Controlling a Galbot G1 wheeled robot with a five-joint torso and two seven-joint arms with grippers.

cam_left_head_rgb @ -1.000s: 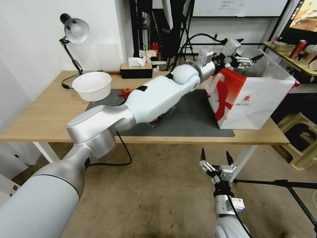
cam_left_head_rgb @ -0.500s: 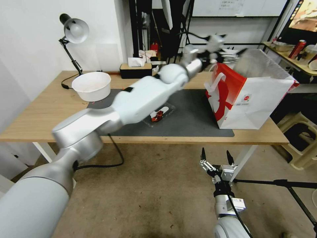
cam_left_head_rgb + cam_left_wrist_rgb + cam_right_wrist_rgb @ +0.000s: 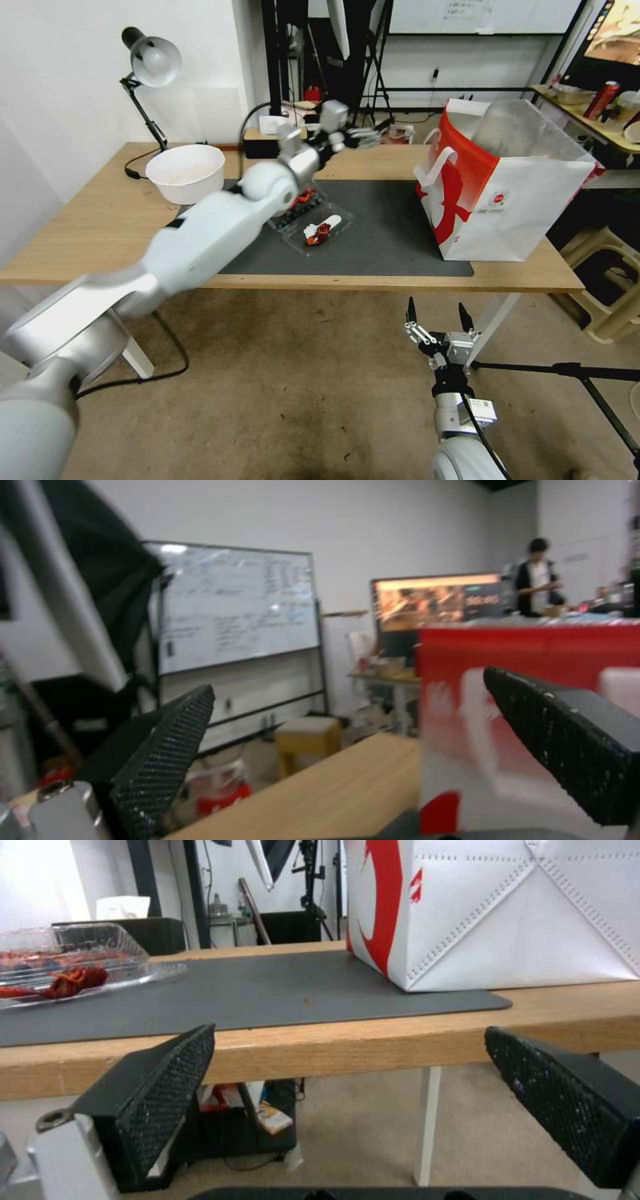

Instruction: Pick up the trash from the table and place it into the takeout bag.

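Broadly, the table (image 3: 87,233) carries the takeout bag (image 3: 527,200) at its right end, clear trays (image 3: 320,223) of crayfish shells (image 3: 319,233) mid-mat. Left gripper (image 3: 363,137) hovers spread, empty; right gripper (image 3: 435,317) hangs released below.

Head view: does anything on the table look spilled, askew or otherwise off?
Small red bits lie loose on the mat by the white bowl, like spilled shell scraps. The clear trays sit skewed to the mat's edges, shells inside. The takeout bag stands upright and open.
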